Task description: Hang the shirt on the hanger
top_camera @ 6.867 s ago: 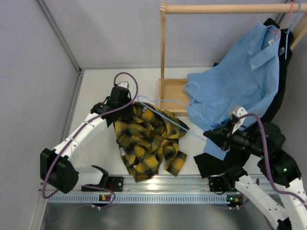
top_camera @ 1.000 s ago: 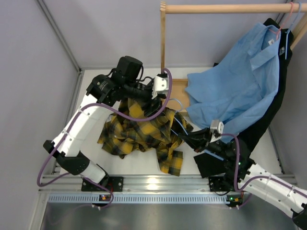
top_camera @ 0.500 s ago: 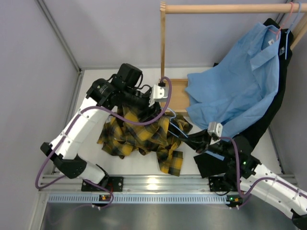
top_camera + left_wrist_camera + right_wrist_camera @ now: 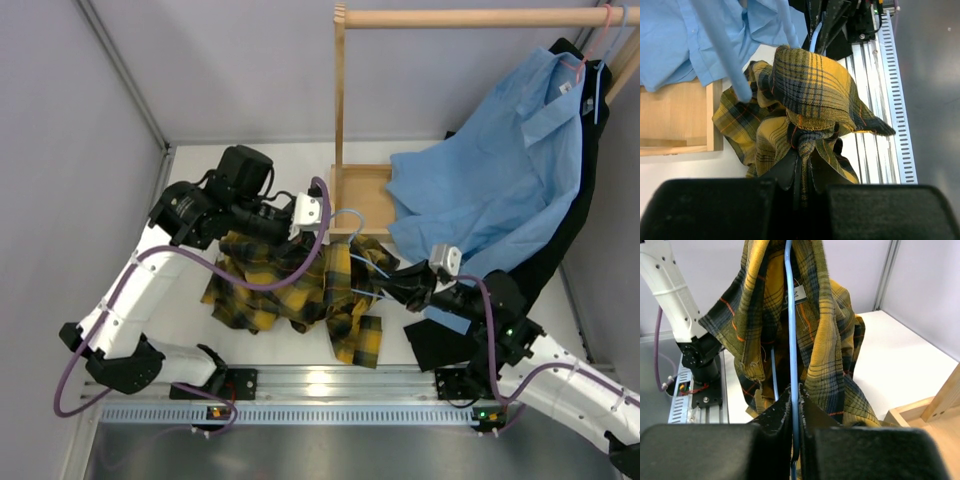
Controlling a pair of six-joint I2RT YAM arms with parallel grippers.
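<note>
Leftward went the left gripper (image 4: pixel 801 161) since half a second before, its fingers pinching a bunched fold of the plaid shirt (image 4: pixel 285 290) and holding it up off the table. The right gripper (image 4: pixel 794 397) was pressed shut on the pale blue hanger (image 4: pixel 789 315), whose wire ran up inside the shirt. Bare white table (image 4: pixel 180 325) lay to the left of the cloth. The wooden rack (image 4: pixel 365 195) stood just far and right of it, and the metal rail (image 4: pixel 330 385) lay close along its near hem. Two arms worked. There were two shirts, counting the blue shirt (image 4: pixel 500 170), and one black garment (image 4: pixel 425 345).
</note>
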